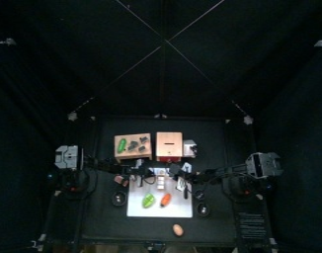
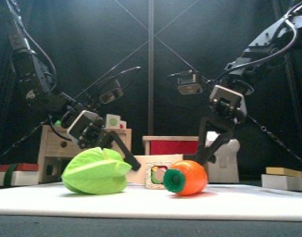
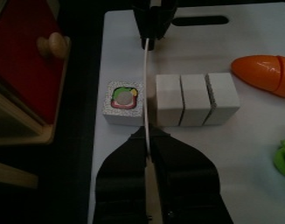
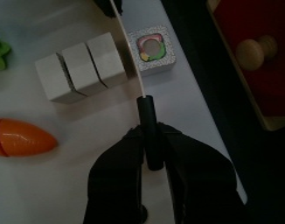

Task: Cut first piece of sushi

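Sushi piece (image 3: 121,99) lies cut free beside the sushi roll (image 3: 197,99) on white board (image 3: 239,140) | knife (image 3: 148,105) between them | left gripper (image 3: 151,166), right gripper (image 4: 149,157) both clenched on knife | no legible writing

Black curtains (image 1: 45,89) enclose the small black desk (image 1: 98,222); thin pale cords (image 1: 191,25) cross overhead.

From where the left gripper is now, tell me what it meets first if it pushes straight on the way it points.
Judging from its wrist view, the left gripper would meet the white board first; height is uncertain.
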You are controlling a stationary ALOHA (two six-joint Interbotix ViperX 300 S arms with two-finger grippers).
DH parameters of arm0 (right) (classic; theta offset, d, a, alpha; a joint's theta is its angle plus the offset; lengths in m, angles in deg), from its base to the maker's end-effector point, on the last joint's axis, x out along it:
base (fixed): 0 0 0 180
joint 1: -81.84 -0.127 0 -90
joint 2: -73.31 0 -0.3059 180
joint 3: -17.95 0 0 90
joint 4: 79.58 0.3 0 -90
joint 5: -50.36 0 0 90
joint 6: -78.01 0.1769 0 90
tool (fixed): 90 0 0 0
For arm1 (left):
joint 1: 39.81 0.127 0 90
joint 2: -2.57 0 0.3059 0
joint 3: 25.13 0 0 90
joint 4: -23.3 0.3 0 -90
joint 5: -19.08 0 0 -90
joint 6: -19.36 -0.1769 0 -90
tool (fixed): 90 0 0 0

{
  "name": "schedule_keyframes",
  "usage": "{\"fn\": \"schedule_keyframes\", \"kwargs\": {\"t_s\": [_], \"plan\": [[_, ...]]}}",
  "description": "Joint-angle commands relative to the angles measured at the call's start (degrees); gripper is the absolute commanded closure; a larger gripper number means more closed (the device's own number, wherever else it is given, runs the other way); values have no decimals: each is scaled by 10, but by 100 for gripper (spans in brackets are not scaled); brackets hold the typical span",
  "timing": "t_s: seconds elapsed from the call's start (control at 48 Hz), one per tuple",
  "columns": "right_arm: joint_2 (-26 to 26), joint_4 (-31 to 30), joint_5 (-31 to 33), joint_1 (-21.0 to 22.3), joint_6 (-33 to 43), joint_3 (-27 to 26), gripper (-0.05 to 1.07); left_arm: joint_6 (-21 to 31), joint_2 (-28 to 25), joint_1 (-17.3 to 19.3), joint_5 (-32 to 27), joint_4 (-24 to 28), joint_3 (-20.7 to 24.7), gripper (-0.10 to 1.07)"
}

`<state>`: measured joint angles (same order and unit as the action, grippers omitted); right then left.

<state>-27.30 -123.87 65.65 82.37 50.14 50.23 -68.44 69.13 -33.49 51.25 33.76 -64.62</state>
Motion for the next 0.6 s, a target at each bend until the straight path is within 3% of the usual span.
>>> {"fn": "schedule_keyframes", "kwargs": {"t_s": [0.0,0.396,0.583], "plan": [[15,-2,3,9,1,-16,67,1,9,-4,-3,1,11,60],[90,-11,33,4,0,-17,67,-3,98,-6,-3,31,2,60],[97,-15,33,4,1,-18,67,-3,116,-6,-3,41,-3,60]]}}
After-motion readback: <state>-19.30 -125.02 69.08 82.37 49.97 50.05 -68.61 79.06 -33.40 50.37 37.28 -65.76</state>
